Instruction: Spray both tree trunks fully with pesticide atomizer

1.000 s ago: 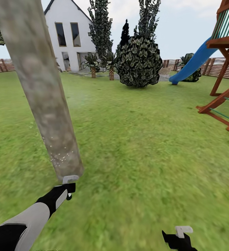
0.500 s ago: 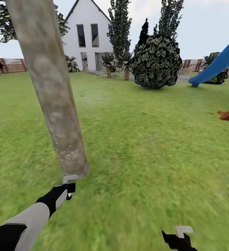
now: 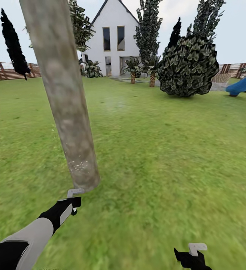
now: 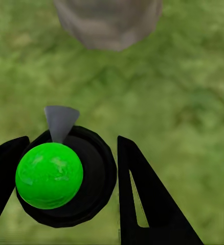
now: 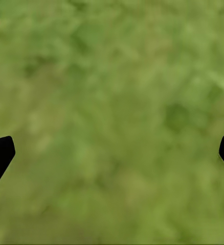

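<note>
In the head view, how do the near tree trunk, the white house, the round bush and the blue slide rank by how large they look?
1. Tree trunk, though it is nearest.
2. Round bush and white house look alike; no ranking.
3. Blue slide, cut by the picture edge.

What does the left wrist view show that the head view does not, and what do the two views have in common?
Left wrist view: the black round pesticide atomizer, with a bright green ball and a grey cone nozzle on it, gripped between the black fingers of the left end effector.
Head view: the white house, the brown slatted fence, the round dark bush, the blue slide and the right end effector.
Both: the mottled grey-brown tree trunk and the green grass.
</note>
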You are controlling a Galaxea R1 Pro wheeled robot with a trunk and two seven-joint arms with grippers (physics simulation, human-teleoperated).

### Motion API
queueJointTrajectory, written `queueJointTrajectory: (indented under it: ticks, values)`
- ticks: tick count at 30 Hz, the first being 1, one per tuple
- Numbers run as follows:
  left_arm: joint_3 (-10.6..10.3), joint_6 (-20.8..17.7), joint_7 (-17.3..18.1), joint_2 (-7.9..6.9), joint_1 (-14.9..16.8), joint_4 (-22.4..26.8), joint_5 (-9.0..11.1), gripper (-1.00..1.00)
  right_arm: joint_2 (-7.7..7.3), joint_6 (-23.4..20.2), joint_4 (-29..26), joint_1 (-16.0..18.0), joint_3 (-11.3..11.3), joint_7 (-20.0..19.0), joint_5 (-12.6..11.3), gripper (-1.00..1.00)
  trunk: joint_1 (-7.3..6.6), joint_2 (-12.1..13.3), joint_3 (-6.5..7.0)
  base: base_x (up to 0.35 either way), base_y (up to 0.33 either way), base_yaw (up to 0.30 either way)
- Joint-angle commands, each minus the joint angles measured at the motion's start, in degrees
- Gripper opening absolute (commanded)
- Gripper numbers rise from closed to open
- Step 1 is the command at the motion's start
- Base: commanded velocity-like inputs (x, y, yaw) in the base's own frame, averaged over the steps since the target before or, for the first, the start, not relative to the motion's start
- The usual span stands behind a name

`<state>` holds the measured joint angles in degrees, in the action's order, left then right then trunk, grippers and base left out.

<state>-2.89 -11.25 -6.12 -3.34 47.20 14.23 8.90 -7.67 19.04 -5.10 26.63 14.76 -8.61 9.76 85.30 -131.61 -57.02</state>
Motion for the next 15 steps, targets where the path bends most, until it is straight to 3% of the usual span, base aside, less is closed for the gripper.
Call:
queueJointTrajectory:
  ticks: [1,15]
  values:
    - [-0.01,0.00,-0.01,0.00,0.00,0.01,0.00,-1.00,-0.02,0.02,0.00,0.00,0.00,0.00,0.00,1.00,0.00,0.00,0.00,0.092,-0.265,0.211]
    - [-0.01,0.01,0.01,0.00,0.00,0.01,-0.02,-1.00,-0.07,0.03,-0.08,-0.16,0.09,0.10,-0.08,1.00,0.00,0.00,0.00,0.038,-0.267,0.031]
